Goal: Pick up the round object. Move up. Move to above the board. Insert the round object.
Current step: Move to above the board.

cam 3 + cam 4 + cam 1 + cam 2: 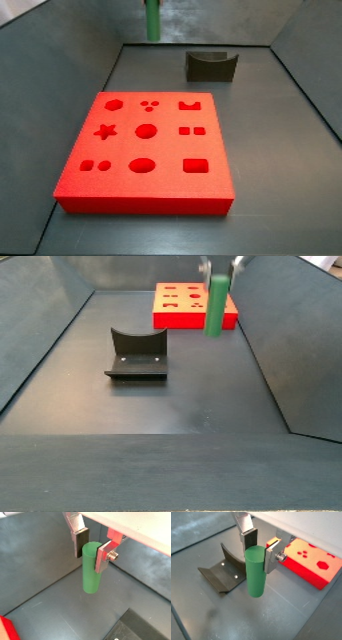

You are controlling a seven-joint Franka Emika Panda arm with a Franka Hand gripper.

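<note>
My gripper (pixel 92 548) is shut on the round object (pixel 91 569), a slim green cylinder peg, gripped at its top end and hanging upright clear of the floor. It shows the same way in the second wrist view, gripper (pixel 260 551) and peg (pixel 254 573). In a side view the peg (pixel 152 20) hangs at the far end of the bin, beyond the board (pixel 144 148), a large flat red slab with shaped cut-outs. In the opposite side view the peg (pixel 214 304) hangs in front of the board (pixel 185 304), with the gripper (pixel 221 268) mostly cut off.
The dark fixture with a curved notch stands on the floor (pixel 136 356), also seen in a wrist view (pixel 223 573) and a side view (pixel 211 65). Grey bin walls (pixel 287 336) enclose the floor. A red corner of the board (pixel 8 630) shows in a wrist view.
</note>
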